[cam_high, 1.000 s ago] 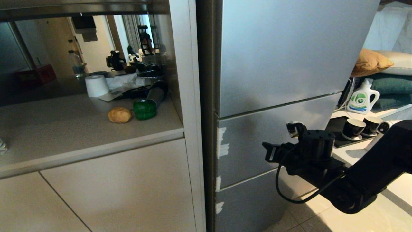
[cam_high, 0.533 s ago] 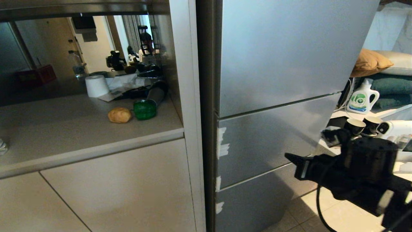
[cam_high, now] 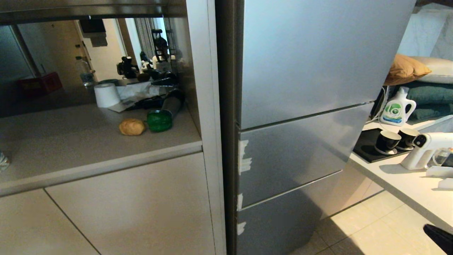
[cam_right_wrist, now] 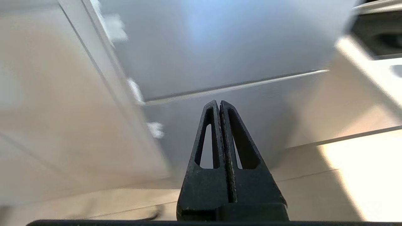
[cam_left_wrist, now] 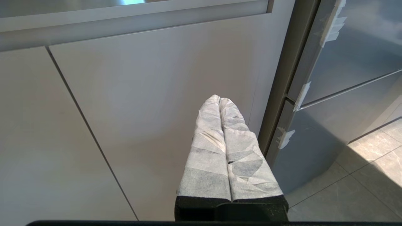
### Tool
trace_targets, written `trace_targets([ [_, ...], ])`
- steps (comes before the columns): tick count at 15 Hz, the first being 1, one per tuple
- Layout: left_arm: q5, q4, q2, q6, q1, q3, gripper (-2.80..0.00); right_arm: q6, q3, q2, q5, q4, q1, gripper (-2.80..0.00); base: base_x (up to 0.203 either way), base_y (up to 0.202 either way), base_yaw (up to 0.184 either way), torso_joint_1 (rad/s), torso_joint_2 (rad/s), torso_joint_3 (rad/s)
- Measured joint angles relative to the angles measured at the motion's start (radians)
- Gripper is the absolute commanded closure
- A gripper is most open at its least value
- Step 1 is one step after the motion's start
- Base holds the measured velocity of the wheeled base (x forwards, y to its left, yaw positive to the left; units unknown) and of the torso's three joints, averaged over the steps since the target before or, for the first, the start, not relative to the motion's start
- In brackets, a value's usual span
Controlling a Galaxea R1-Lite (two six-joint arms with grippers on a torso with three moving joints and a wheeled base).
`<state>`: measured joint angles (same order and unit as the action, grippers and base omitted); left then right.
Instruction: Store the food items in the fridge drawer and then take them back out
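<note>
The two food items lie side by side on the beige counter (cam_high: 70,141) in the alcove at the left: a tan potato-like lump (cam_high: 131,126) and a glossy green bell pepper (cam_high: 159,120). The fridge drawer (cam_high: 290,156), silver-grey with white tape strips on its left edge, is closed. My right gripper (cam_right_wrist: 219,103) is shut and empty, held low before the seam under the fridge drawer (cam_right_wrist: 220,47). Only a dark tip of that arm (cam_high: 439,237) shows in the head view. My left gripper (cam_left_wrist: 219,99), wrapped in white tape, is shut and empty, facing the cabinet door (cam_left_wrist: 157,94).
A white paper roll (cam_high: 106,95) and a grey-black hair dryer (cam_high: 171,102) sit behind the food. Right of the fridge, a white counter (cam_high: 407,184) holds two dark cups (cam_high: 387,141), a white spray device (cam_high: 424,148) and a detergent bottle (cam_high: 395,108). Tiled floor (cam_high: 371,226) lies below.
The right arm has swung to the right, away from the drawer front, and has almost left the head view. The food items and the drawer have not moved.
</note>
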<state>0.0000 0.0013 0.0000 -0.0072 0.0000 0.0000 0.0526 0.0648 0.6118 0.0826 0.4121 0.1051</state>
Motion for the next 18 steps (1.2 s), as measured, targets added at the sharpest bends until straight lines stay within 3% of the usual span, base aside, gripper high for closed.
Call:
trace_targets([
  [3, 0.000, 0.000, 0.000, 0.000, 0.000, 0.000, 0.00, -0.063, -0.030, -0.352, 0.006, -0.250, -0.058, 0.00, 0.000, 0.000, 0.000, 0.000, 0.00, 0.000],
  [6, 0.000, 0.000, 0.000, 0.000, 0.000, 0.000, 0.00, -0.080, -0.059, -0.533, -0.073, -0.320, -0.092, 0.00, 0.000, 0.000, 0.000, 0.000, 0.00, 0.000],
  [18, 0.000, 0.000, 0.000, 0.000, 0.000, 0.000, 0.00, -0.060, -0.065, -0.613, -0.096, -0.330, -0.104, 0.00, 0.000, 0.000, 0.000, 0.000, 0.00, 0.000],
])
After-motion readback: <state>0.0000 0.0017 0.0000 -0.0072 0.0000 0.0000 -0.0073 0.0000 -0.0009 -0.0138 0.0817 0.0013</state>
